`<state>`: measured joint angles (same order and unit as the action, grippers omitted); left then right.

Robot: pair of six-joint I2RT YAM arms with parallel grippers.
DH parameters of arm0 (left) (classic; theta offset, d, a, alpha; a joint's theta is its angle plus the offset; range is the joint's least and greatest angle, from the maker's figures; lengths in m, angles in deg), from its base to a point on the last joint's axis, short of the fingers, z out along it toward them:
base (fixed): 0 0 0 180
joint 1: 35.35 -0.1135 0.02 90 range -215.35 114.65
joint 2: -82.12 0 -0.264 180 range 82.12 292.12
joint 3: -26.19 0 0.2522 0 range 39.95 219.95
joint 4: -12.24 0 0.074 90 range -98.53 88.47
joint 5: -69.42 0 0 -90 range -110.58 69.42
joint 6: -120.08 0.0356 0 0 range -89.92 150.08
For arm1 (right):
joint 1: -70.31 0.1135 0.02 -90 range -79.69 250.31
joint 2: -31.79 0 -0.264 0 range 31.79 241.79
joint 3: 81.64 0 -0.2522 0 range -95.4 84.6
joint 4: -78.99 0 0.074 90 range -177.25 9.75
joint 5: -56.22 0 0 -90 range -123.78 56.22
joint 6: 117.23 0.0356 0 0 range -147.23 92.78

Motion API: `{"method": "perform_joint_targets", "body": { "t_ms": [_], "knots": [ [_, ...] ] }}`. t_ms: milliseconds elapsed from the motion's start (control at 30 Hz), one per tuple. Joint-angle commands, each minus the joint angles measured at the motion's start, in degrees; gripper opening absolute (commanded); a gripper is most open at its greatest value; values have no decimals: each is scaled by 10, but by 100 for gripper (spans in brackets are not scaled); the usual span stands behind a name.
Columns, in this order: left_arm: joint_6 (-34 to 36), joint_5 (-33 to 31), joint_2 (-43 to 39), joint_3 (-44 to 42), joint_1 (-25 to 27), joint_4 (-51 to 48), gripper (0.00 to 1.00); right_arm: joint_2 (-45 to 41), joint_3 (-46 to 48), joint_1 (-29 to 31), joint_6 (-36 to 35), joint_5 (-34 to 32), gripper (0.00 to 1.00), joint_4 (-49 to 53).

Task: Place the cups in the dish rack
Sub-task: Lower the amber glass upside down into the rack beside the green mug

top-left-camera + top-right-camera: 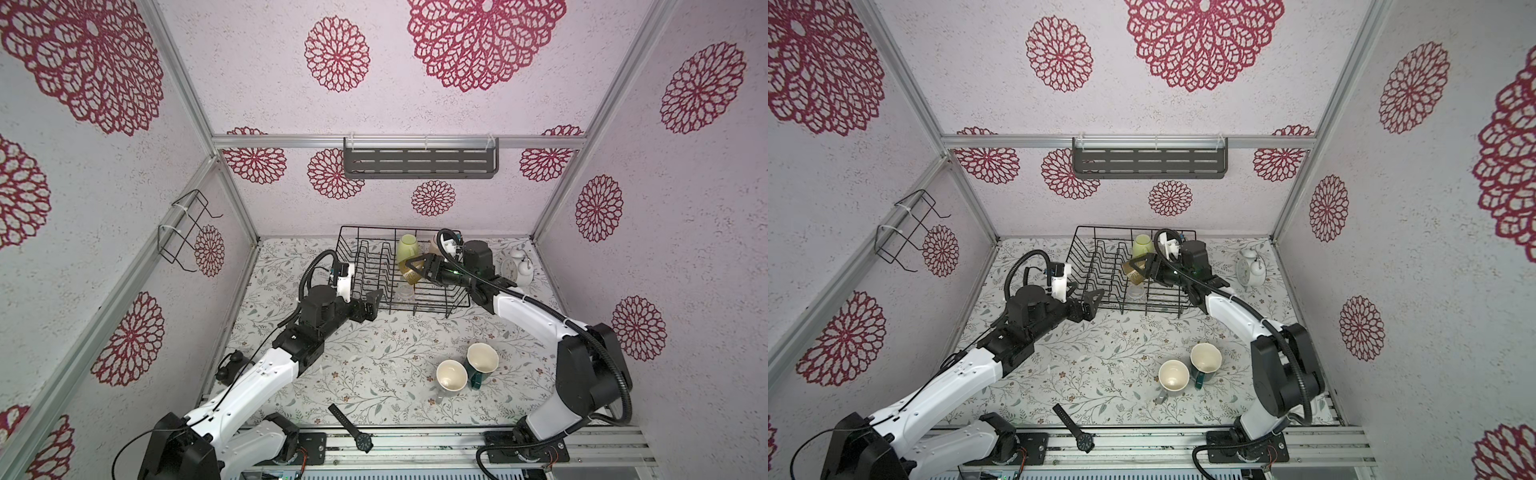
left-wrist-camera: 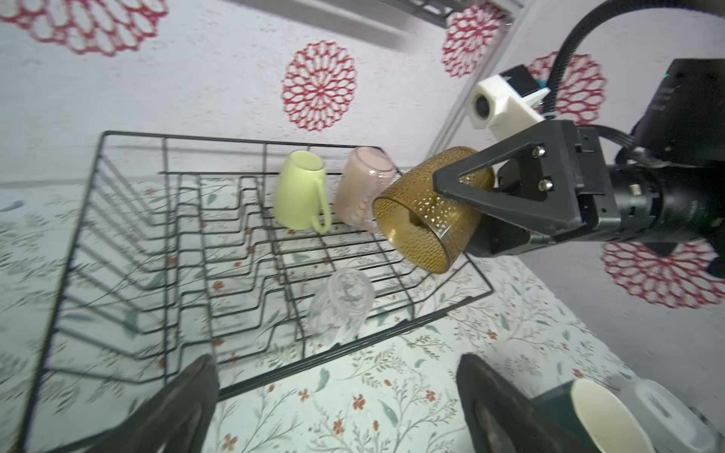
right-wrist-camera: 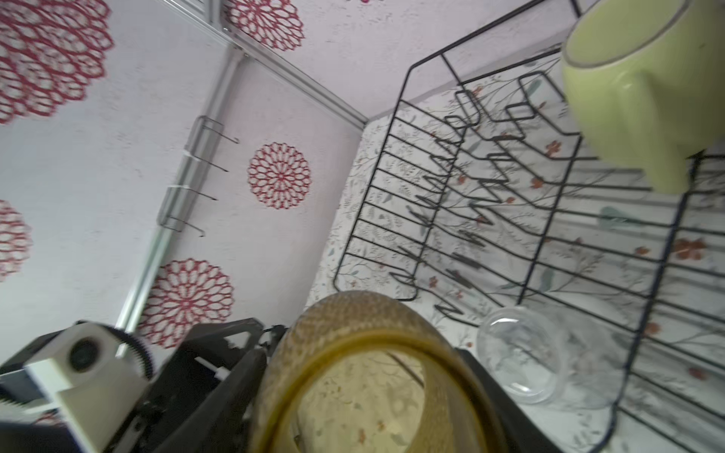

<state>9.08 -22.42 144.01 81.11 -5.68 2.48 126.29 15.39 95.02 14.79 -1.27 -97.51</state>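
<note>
Right gripper point(image 2: 427, 200) is clamped on the amber tumbler point(image 1: 409, 275), one finger outside the wall, and holds it tilted over the right half of the dish rack point(image 1: 372, 270). Left gripper point(image 2: 333, 404) is spread wide and empty, just outside the rack's near rail. Already in the rack: yellow-green mug point(image 2: 300, 192) and pink mug point(image 2: 367, 188) at the far side, clear glass point(image 2: 341, 306) by the near rail. Grey mug point(image 1: 451, 376) and teal mug point(image 1: 482, 358) sit well clear of the rack. I read this as tumbler placement. Next: tip it mouth-down, lower it between pink mug and glass, release.
</note>
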Motion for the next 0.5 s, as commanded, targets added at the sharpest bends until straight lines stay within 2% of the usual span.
{"method": "perform_joint_targets", "body": {
  "t_ms": [0,100,267,467],
  "knots": [
    [0,-111,-22,-7,-12,-50,100,27,-53,1,-120,-78,69,59],
    [-6,-159,-33,-15,-19,-72,99,66,-86,2,-153,-130,69,69],
    [-18,-219,-44,-7,-30,-128,99,128,-161,10,-201,-177,69,95],
    [-18,-252,-86,-47,-36,-120,100,201,-249,31,-281,-251,69,162]
  ]
}}
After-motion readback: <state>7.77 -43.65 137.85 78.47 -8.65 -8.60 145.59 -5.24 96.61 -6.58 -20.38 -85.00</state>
